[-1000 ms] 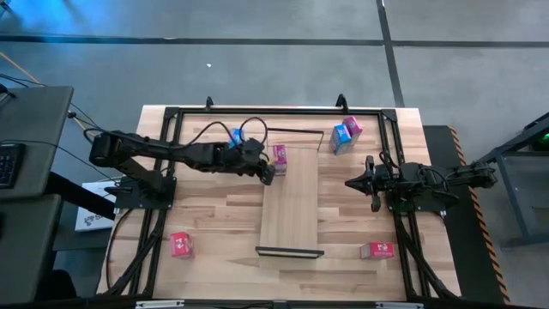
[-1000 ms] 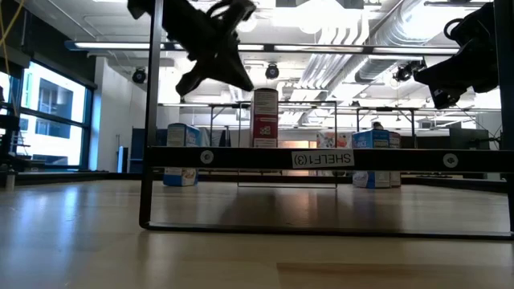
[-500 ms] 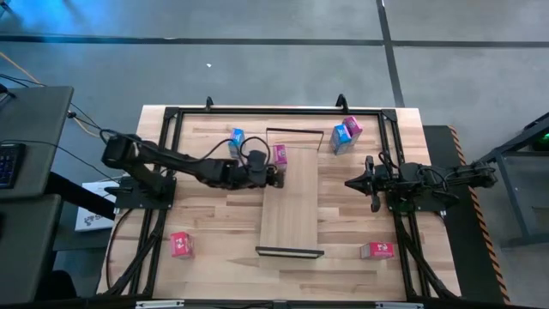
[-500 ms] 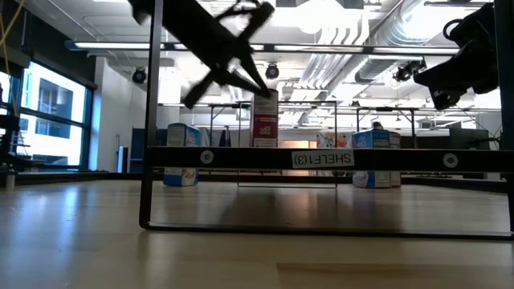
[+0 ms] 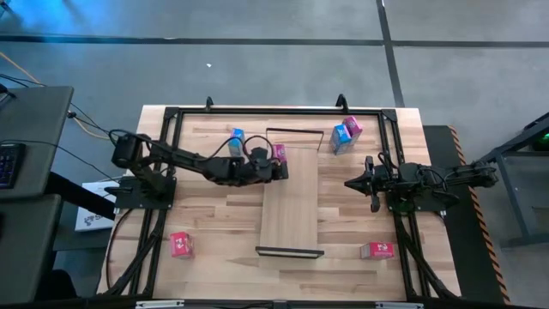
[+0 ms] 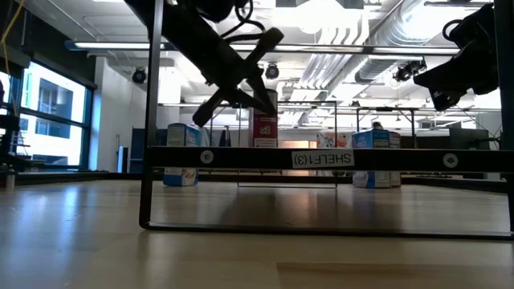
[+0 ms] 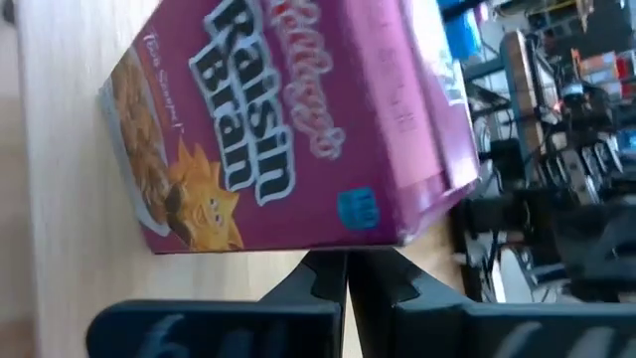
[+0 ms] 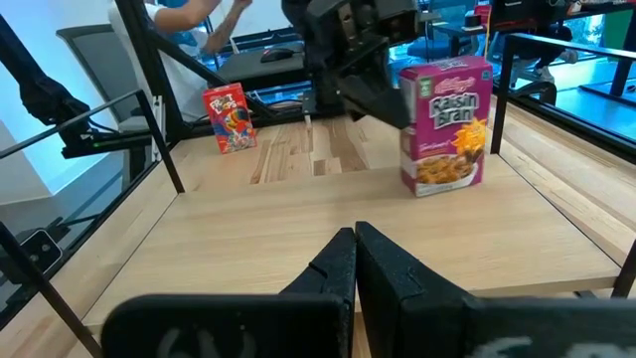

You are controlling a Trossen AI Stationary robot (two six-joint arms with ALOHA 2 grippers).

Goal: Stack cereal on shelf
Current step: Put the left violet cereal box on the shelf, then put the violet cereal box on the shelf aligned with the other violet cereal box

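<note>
Pink cereal box point(image 5: 280, 154) at shelf point(image 5: 292, 215) far edge, left gripper point(image 5: 273, 170) touching

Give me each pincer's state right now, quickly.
Left pincer: shut, empty, beside the pink cereal box on the shelf.
Right pincer: shut, empty, waiting at the table's right side.

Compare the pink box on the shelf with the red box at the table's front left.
The pink box stands upright on the shelf; the red box sits on the bare tabletop. The left tool, fingers shut, is right beside the pink box; no tool is near the red one. Both are small cereal boxes.
</note>
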